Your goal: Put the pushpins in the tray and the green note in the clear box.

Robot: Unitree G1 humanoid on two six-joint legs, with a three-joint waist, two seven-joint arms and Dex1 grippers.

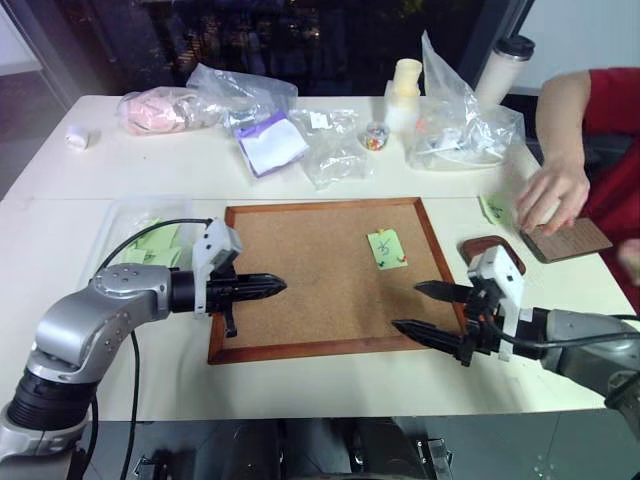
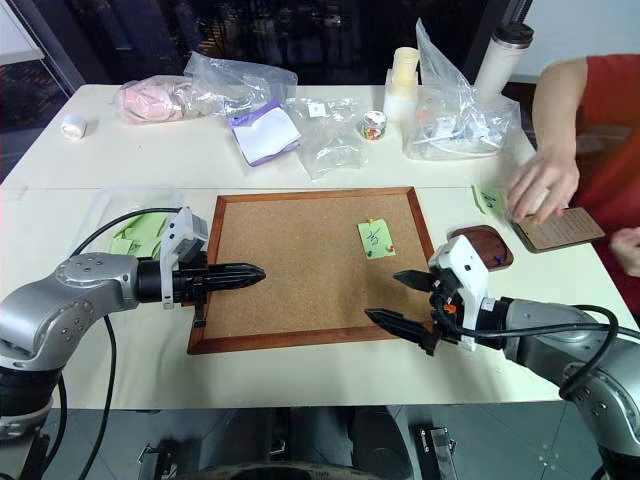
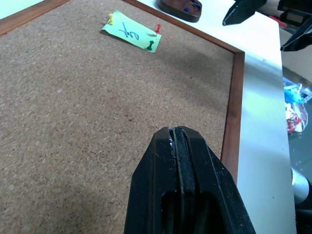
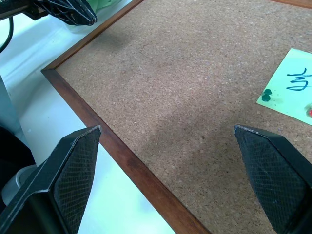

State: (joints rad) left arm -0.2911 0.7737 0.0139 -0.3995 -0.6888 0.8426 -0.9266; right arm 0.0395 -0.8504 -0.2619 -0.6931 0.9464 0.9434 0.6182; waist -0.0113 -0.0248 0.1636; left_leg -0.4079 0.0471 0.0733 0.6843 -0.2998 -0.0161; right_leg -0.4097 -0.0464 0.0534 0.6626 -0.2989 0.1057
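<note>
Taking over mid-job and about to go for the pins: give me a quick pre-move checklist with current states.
1. Right gripper open, empty: ok.
2. Left gripper shut, empty: ok.
3. Green note pinned on the cork board by yellow, red and green pushpins: ok.
4. Tray reachable beside the board: ok; a blue pin lies in it.
5. Person's hand close to the tray: not ok.
6. Clear box room: cannot tell; green slips inside.

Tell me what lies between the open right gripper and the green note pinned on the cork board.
Only bare cork board lies between the right gripper and the light-green square paper note; the right wrist view shows it.
</note>
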